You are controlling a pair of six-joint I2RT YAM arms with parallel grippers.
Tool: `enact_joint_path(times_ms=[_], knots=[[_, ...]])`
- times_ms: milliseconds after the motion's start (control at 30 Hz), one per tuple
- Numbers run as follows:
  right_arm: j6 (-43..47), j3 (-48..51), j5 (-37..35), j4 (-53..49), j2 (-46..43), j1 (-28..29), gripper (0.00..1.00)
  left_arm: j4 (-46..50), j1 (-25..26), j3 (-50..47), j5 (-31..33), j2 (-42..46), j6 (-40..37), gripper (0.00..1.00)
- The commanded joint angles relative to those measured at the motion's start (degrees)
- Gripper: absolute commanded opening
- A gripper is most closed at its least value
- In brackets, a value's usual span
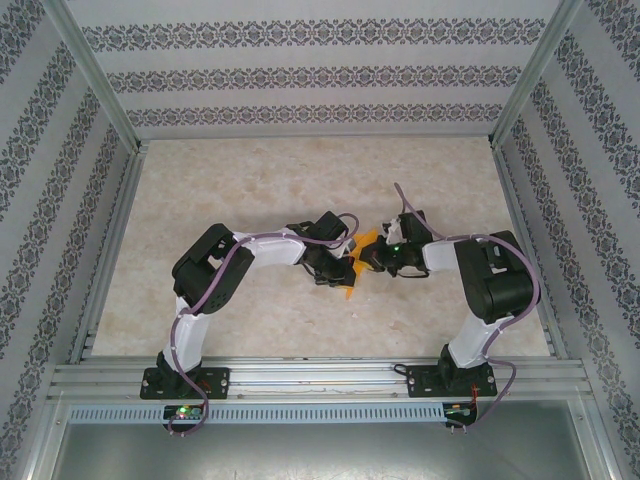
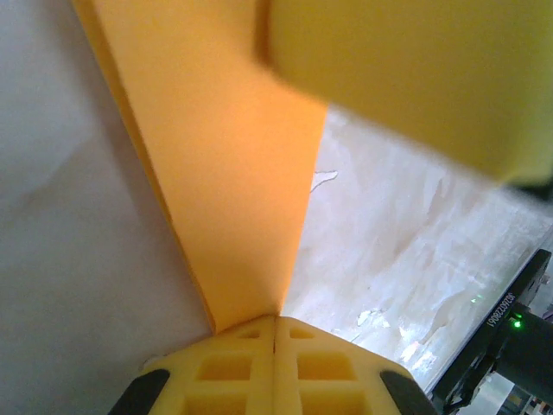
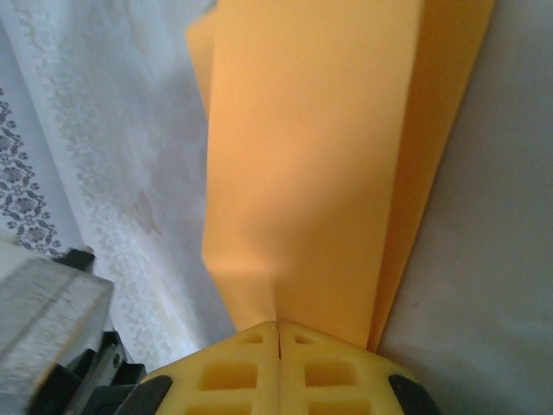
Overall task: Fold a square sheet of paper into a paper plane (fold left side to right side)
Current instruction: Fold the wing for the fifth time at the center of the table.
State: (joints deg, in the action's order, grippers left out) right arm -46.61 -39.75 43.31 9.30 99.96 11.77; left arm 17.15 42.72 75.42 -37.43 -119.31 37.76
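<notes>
Paper (image 1: 350,275), bright orange and folded into layers, sits between the two arms near the middle of the counter (image 1: 250,190). The left fingers (image 2: 226,367) are pressed together on its narrow end, and the sheet widens away from them in the left wrist view. The right fingers (image 3: 333,372) are likewise closed on it from the opposite side, with a second layer showing along the sheet's right edge and a soft crease just above them. Whether the paper touches the counter cannot be told. From above, orange shows between the two wrists.
</notes>
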Motion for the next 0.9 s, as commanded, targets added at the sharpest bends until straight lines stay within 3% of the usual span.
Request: enact_joint_path(times_ms=[0,367,867], knots=[[0.3,-2.4,1.0,0.3,0.2,-1.2,0.00,4.6,-0.4,-3.1,4.8,-2.5,-0.9,0.05],[4.7,-8.0,-1.2,-4.9,4.9,-2.2,0.00,4.5,-0.4,-3.4,4.8,-2.0,-0.9,0.05],[6.5,-6.0,-4.5,-10.2,8.5,-2.5,0.00,4.0,-0.9,1.8,0.1,5.1,-0.6,0.07]])
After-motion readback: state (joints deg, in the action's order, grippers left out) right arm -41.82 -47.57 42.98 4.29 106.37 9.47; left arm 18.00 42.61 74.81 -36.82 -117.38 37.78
